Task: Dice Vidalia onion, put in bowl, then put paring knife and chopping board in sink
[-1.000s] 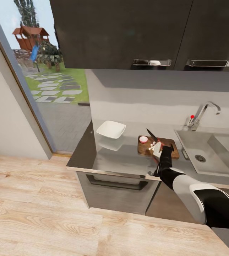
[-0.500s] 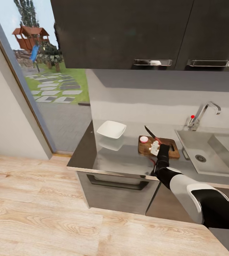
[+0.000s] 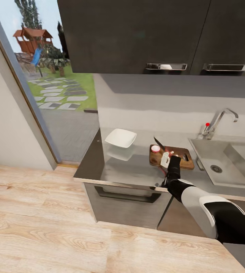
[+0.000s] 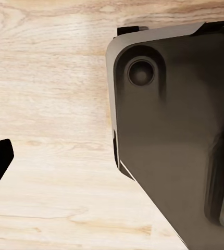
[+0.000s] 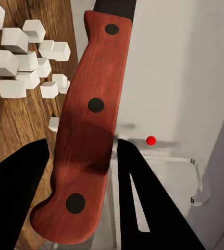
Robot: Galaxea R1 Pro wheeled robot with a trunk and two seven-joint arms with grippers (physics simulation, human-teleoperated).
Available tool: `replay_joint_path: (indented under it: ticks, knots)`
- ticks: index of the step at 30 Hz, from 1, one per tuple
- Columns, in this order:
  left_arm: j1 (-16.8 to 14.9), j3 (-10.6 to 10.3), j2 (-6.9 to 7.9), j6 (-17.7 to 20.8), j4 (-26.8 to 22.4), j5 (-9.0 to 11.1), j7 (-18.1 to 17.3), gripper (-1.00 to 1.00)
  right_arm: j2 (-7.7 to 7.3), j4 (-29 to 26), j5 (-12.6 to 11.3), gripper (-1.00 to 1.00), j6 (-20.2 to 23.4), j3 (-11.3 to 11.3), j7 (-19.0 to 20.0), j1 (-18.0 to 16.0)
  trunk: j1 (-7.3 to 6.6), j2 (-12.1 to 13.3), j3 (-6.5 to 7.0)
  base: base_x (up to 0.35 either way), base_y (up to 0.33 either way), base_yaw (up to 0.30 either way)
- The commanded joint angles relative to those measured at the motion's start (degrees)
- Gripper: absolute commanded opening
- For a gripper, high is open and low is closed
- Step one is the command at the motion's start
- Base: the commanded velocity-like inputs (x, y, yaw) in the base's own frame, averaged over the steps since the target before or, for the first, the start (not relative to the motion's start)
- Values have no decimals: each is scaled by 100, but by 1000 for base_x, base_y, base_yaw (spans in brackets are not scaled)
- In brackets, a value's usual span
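Head view: the right tool [image 3: 166, 158] holds the paring knife [image 3: 160, 143] over the chopping board [image 3: 181, 155], near the table's front edge, blade toward the Vidalia onion [image 3: 155, 149]. Dicing is underway.

Right wrist view: fingers [image 5: 15, 192] clamp the red handle; diced onion [image 5: 26, 65] lies on the board. Next, another downward cut.

Left wrist view: left tool's state, cannot tell.

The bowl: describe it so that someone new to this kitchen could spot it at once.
Find the grey countertop left of the sink. The bowl sits near its back, left of the chopping board. It is the one white, glossy, square dish with rounded corners, standing alone.
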Motion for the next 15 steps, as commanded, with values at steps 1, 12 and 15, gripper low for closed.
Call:
replay_joint_path:
  ticks: [1, 12, 15]
  knots:
    - [-10, -49, -3, -43, 25, 57, 1, 100, 1, 6, 12, -100, 53, 44, 33, -8, 3, -11, -11, 0, 0, 0]
    - [-10, -49, 6, -43, 25, 57, 1, 100, -17, 16, 12, -100, 53, 44, 516, -3, 3, -11, -11, 0, 0, 0]
    - [-10, -49, 6, -43, 25, 57, 1, 100, -17, 16, 12, -100, 53, 44, 601, -5, 3, -11, -11, 0, 0, 0]
